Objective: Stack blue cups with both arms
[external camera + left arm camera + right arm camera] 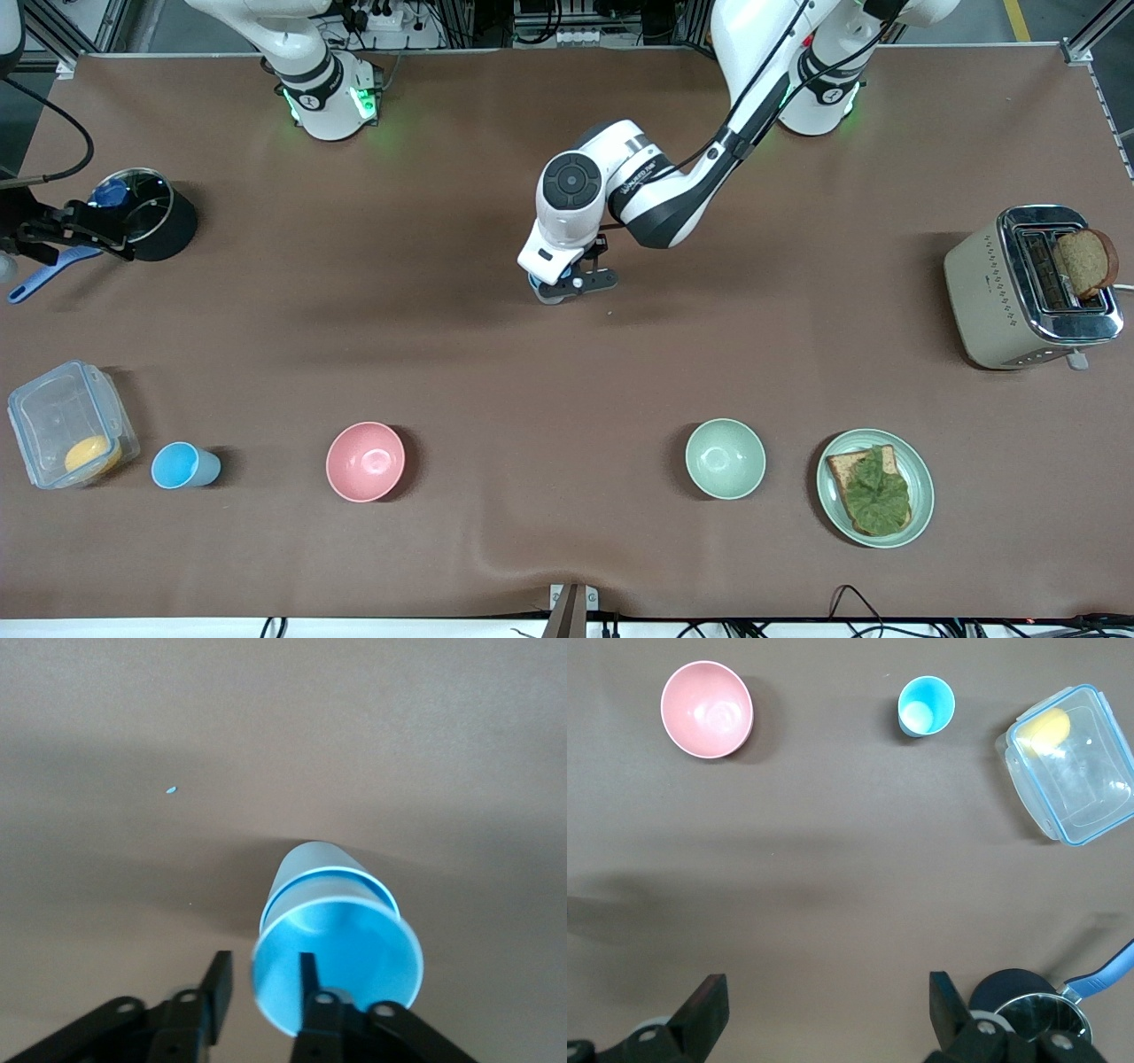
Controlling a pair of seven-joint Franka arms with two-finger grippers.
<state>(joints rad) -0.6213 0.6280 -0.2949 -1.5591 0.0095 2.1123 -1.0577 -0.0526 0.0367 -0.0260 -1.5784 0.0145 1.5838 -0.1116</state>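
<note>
Pincer-work first: my left pincer (261, 988) is low at the middle of the surface (567, 372), its fingers (307, 979) straddling the rim of a blue cup (332, 943), one finger inside and one outside, but they stand apart from its wall and I have let that cup go; a second rim line shows around its body, though I cannot tell whether another cup sits beneath it; in the front view only a sliver of blue (540, 288) peeks out under my left wrist. My right pincer (824, 1010) hangs wide, gripping nothing, above the black pot (151, 217) at the right arm's end of the surface, and that arm waits. A brighter sky-blue cup (182, 465) stands upright near the front camera, between the clear lidded box (66, 434) and the pink bowl (365, 461); the pale green bowl (725, 458) sits toward the left arm's end, beside a plate with toast and lettuce (874, 486); the toaster (1028, 288) stands farther from the front camera than that plate.
</note>
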